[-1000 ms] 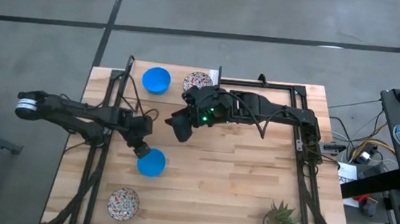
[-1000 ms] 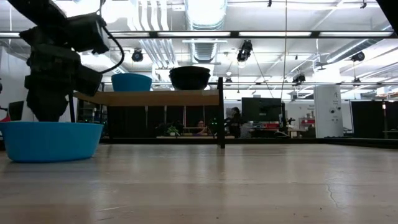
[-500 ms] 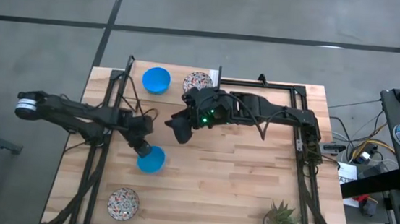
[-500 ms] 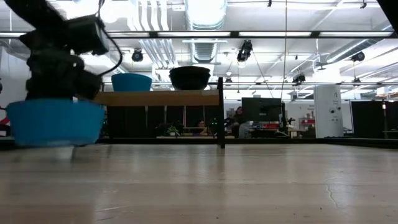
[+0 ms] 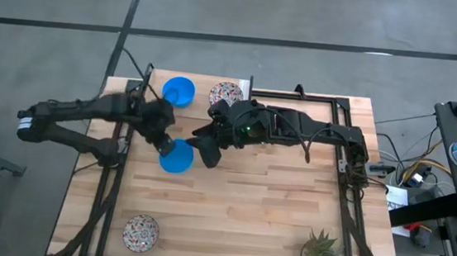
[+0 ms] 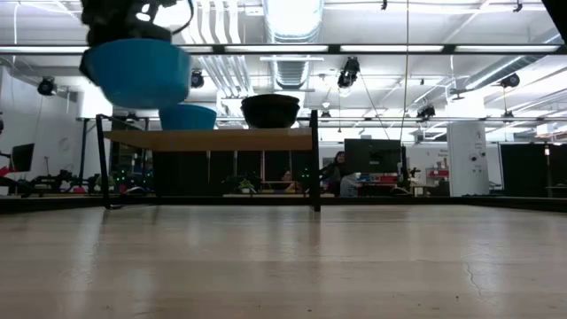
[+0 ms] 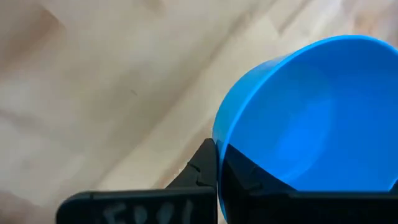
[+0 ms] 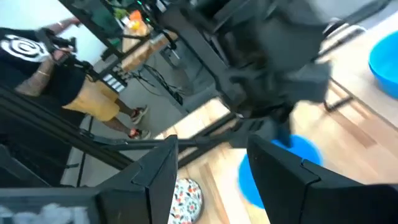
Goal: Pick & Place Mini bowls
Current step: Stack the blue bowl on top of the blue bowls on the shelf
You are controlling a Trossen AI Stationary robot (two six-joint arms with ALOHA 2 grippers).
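Low view: blue bowl (image 6: pixel 135 73) now hangs clear of the bench (image 6: pixel 354 266).
Left tool (image 5: pixel 163 141) stays clamped on its rim, carrying it toward 12 o'clock beside the right tool (image 5: pixel 207 152), whose fingers stand apart.

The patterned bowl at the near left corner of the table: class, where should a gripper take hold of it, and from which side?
Grip the rim, coming straight down. The patterned bowl sits upright and open-mouthed, standing apart from other things, so probably one finger goes inside and one outside the thin wall. The left gripper is nearer but holds a blue bowl.
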